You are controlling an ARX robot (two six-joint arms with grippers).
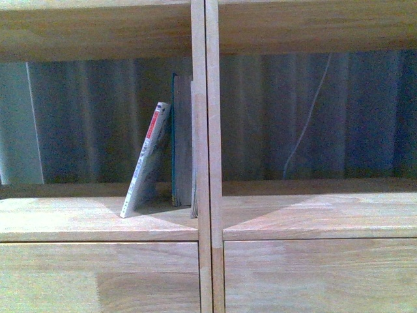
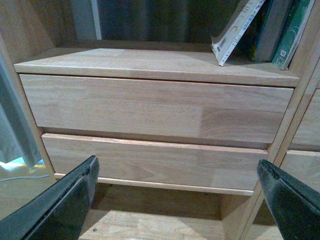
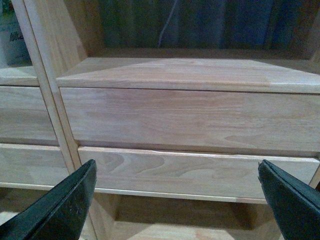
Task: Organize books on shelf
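Note:
The light wood shelf [image 1: 207, 215] fills the front view with two columns. In its left compartment a white book with a red-banded spine [image 1: 146, 160] leans rightward against teal-edged books [image 1: 182, 140] standing by the centre divider. The left wrist view shows the leaning book [image 2: 235, 32] and the teal-edged books [image 2: 290, 35] on the board above two drawer fronts [image 2: 155, 107]. My left gripper [image 2: 177, 200] is open, low before the lower drawer, holding nothing. My right gripper [image 3: 177, 200] is open before the right column's drawers [image 3: 195, 120], also with nothing in it.
The right compartment [image 1: 313, 208] holds no books; a thin white cable [image 1: 306, 117] hangs behind it before a dark ribbed backdrop. A wooden shelf board shows beneath the unit's lower drawers. Neither arm appears in the front view.

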